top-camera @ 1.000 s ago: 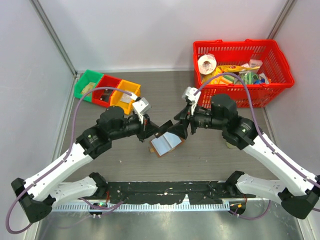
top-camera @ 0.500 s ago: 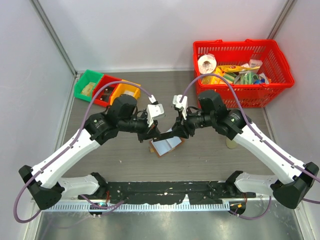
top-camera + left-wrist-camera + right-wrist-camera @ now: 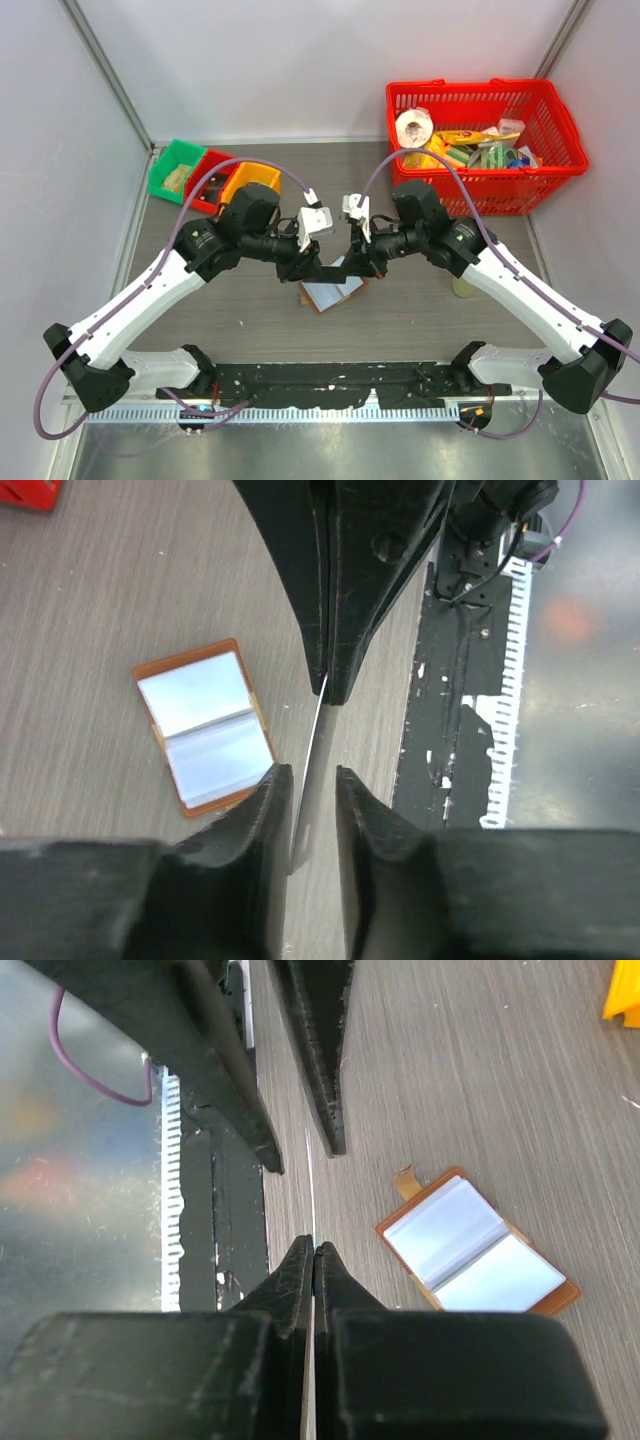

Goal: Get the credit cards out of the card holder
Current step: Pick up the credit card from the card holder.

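The card holder (image 3: 326,295) lies open on the table, brown-edged with pale blue panels, and also shows in the wrist views (image 3: 205,726) (image 3: 475,1250). Above it both grippers meet tip to tip. One of the credit cards (image 3: 313,742) is seen edge-on as a thin pale line (image 3: 310,1185) running between them. My right gripper (image 3: 313,1247) is shut on one end of this card; its tip (image 3: 328,685) shows in the left wrist view. My left gripper (image 3: 308,773) is open, the card lying against one finger (image 3: 268,790) and clear of the other.
A red basket (image 3: 465,88) full of packets stands at the back right. Green, red and yellow bins (image 3: 207,180) stand in a row at the back left. A small pale cylinder (image 3: 462,287) stands right of the holder. A black strip (image 3: 330,385) runs along the near edge.
Both arms came together over the holder. The right gripper shut on the card's free end, and the left gripper's jaws, shut on the card before, have opened.
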Available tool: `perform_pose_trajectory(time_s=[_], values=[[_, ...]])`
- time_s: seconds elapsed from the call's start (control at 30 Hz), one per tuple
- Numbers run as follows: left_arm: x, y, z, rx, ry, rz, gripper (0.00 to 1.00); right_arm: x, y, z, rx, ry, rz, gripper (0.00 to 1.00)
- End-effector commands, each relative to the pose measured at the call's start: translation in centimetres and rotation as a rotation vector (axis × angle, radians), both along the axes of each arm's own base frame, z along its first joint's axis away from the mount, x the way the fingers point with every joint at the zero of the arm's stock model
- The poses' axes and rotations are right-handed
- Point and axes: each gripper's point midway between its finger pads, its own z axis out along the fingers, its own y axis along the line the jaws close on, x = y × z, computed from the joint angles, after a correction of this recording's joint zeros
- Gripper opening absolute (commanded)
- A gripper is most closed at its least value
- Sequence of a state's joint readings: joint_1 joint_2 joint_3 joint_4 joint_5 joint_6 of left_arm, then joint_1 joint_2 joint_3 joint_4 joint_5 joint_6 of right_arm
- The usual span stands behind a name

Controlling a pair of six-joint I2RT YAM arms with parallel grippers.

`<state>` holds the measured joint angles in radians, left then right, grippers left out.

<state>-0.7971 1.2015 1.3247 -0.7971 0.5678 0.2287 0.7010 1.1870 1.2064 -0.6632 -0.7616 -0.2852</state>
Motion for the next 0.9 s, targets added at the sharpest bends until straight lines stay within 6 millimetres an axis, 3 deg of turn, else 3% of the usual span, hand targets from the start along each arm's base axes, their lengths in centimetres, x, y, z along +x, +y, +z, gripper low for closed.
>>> perform_pose_trajectory(time_s=[0.0, 0.03, 0.07, 0.1, 0.13, 0.2, 0.27, 0.37, 0.6, 0.7, 0.8, 0.87], values=[[2.5, -0.3, 2.7, -0.075, -0.081, 0.136, 0.42, 2.5, 0.9, 3.4, 0.154, -0.058, -0.08, 0.01], [3.6, 0.1, 3.3, -0.109, -0.096, 0.207, 0.54, 2.9, 0.5, 3.1, 0.178, 0.019, -0.145, 0.01], [4.6, 0.3, 3.9, -0.159, -0.098, 0.275, 0.61, 4.0, 0.7, 4.6, 0.25, -0.017, -0.17, 0.01], [5.7, 0.8, 4.3, -0.204, -0.108, 0.339, 0.69, 4.4, 0.1, 4.3, 0.278, 0.067, -0.23, 0.01], [6.5, 1.5, 5.8, -0.291, -0.105, 0.423, 0.76, 5.2, 0.2, 5.4, 0.337, 0.049, -0.26, 0.01], [7.7, 2.0, 6.7, -0.395, -0.118, 0.533, 0.94, 7.1, -0.2, 5.5, 0.385, 0.08, -0.395, 0.01], [8.8, 2.7, 7.0, -0.475, -0.108, 0.64, 0.99, 8.4, -0.3, 6.1, 0.453, 0.098, -0.483, 0.01], [9.9, 3.4, 7.6, -0.607, -0.054, 0.769, 1.0, 9.5, -0.7, 5.6, 0.515, 0.18, -0.596, 0.01], [11.2, 4.5, 7.1, -0.868, 0.135, 0.952, 0.98, 10.3, -1.5, 7.1, 0.77, 0.292, -0.69, 0.01], [11.2, 4.4, 7.5, -0.956, 0.196, 0.955, 0.95, 9.6, -1.0, 8.1, 0.832, 0.325, -0.625, 0.01], [11.0, 3.1, 7.9, -1.001, 0.267, 0.888, 0.9, 9.4, -0.4, 7.8, 0.854, 0.382, -0.591, 0.01], [11.0, 2.4, 8.1, -1.034, 0.311, 0.849, 0.83, 9.2, -0.2, 8.1, 0.872, 0.396, -0.566, 0.01]])
